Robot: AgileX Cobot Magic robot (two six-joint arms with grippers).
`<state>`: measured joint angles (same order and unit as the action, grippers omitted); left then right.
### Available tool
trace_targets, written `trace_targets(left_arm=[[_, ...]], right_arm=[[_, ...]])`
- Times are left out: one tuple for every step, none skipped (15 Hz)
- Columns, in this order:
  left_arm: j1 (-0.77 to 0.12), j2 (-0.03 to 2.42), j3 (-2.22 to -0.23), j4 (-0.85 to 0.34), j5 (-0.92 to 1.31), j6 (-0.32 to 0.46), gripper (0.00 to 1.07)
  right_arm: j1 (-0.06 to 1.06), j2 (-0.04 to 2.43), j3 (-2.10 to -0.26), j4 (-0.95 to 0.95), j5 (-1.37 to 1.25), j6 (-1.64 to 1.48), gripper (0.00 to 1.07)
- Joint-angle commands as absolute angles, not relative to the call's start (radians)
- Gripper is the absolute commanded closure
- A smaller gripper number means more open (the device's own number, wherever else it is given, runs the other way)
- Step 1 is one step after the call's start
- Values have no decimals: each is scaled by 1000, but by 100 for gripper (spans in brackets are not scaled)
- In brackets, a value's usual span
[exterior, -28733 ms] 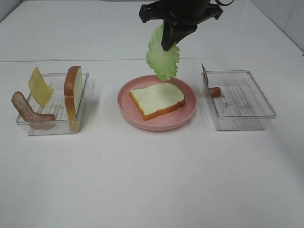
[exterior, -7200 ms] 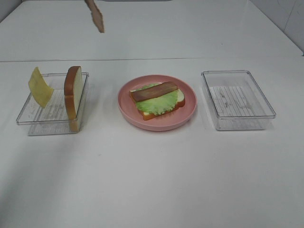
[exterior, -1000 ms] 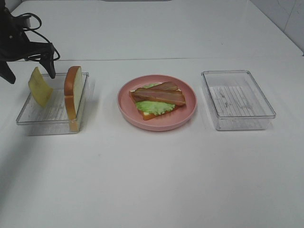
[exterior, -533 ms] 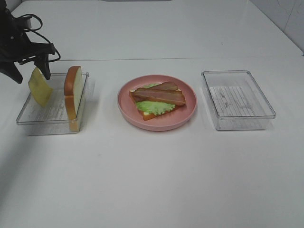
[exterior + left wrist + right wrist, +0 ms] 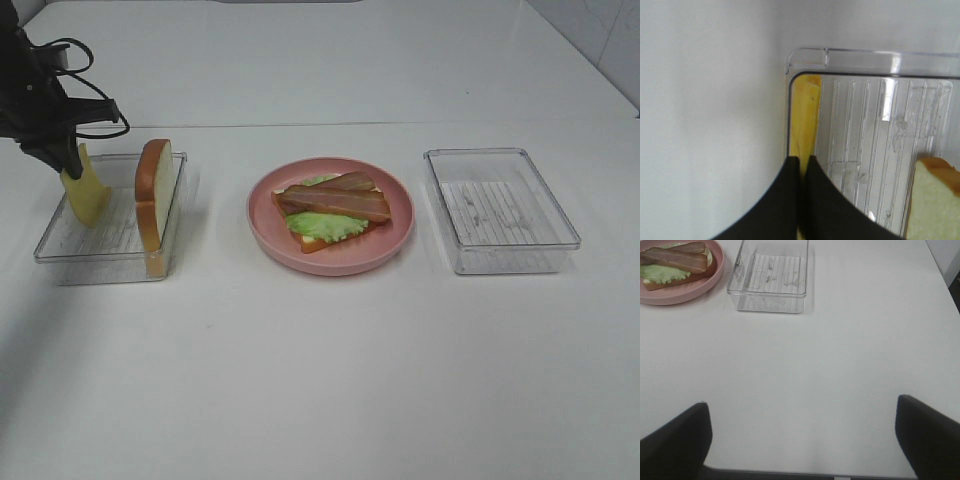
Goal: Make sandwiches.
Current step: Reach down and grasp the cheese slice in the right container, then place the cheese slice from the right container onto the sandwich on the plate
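Sandwich stack [image 5: 330,212]: bread, green lettuce and two bacon strips, lay on the pink plate [image 5: 404,216] in the middle of the worktop [image 5: 320,380].
Cheese slice [image 5: 88,195]: leaned upright in the left tray [image 5: 110,258], at 9 o'clock from the plate.
Second bread slice [image 5: 155,198]: stood on edge in the same tray, at 3 o'clock from the cheese.
Left pincer [image 5: 70,165]: was closed on the cheese slice's top edge.
Right pincer [image 5: 800,402]: was wide open above the worktop.
Right tray [image 5: 505,262]: sat at 3 o'clock from the plate.
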<state>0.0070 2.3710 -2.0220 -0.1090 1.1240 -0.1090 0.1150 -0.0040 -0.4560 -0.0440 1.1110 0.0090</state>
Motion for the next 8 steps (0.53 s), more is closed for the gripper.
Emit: trace_targets(left_arm=[[5, 2373, -2022, -112, 1139, -120, 107], [5, 2373, -2022, -112, 1140, -120, 107], [5, 2372, -2022, -112, 1144, -127, 107], [5, 2371, -2030, -112, 1153, -143, 107], [5, 2370, -2048, -112, 1166, -143, 107], [-1, 2370, -2075, -112, 1189, -144, 107], [-3, 2370, -2092, -112, 1199, -146, 107], [-14, 2364, -2138, -120, 1219, -162, 107]], right_arm=[[112, -35, -452, -48, 1100, 0, 11], [112, -35, -452, -48, 1100, 0, 11], [112, -35, -452, -48, 1100, 0, 11], [112, -35, -452, -48, 1100, 0, 11], [112, -35, -452, -48, 1100, 0, 11], [112, -35, -452, -48, 1100, 0, 11], [112, -35, -452, -48, 1100, 0, 11], [112, -35, -452, -48, 1100, 0, 11]])
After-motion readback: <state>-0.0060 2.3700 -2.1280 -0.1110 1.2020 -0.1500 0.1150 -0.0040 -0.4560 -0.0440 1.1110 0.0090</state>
